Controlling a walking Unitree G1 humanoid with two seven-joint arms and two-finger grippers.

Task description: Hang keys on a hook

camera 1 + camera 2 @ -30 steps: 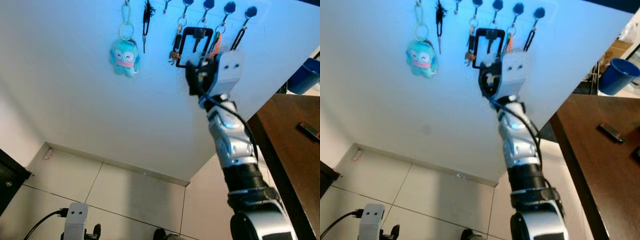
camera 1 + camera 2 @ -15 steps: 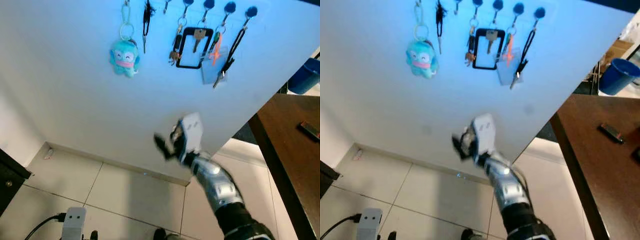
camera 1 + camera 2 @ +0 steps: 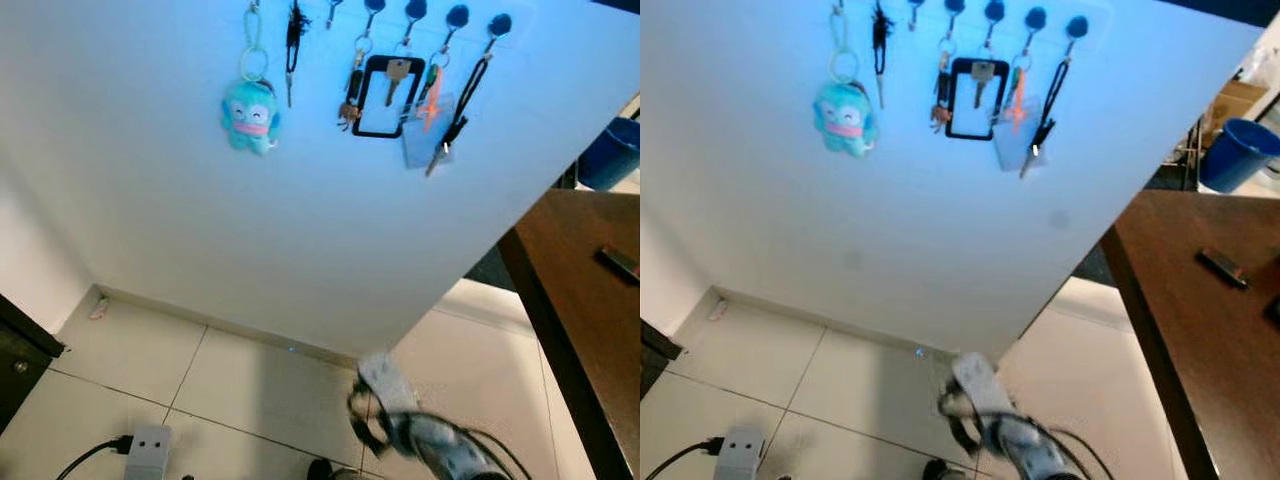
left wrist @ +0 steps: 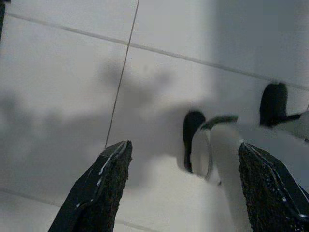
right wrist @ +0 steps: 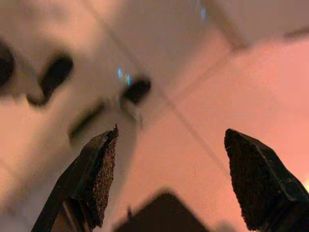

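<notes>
A bunch of keys on a black loop strap [image 3: 388, 95] hangs from a black hook [image 3: 414, 10] in the row of hooks high on the white wall. Nothing touches it. My right gripper [image 3: 365, 425] is far below it, blurred, low over the tiled floor. In the right wrist view the right gripper [image 5: 171, 145] stands open, with only floor between its fingers. Down by the floor, my left gripper [image 4: 186, 154] hangs open and holds nothing. The left arm's wrist block [image 3: 148, 450] is at the bottom left.
Other things hang on nearby hooks: a teal plush keyring [image 3: 249, 115], an orange tag with a clear card [image 3: 428, 110], a black lanyard [image 3: 465, 95]. A brown table [image 3: 590, 320] stands at the right with a blue bin [image 3: 612, 150] behind it. A dark cabinet [image 3: 20, 350] is at the left.
My right arm has dropped from the hooks to the bottom of the view, letting go of the black-loop keys, which stay on their hook. The card and lanyard behind the arm now show.
</notes>
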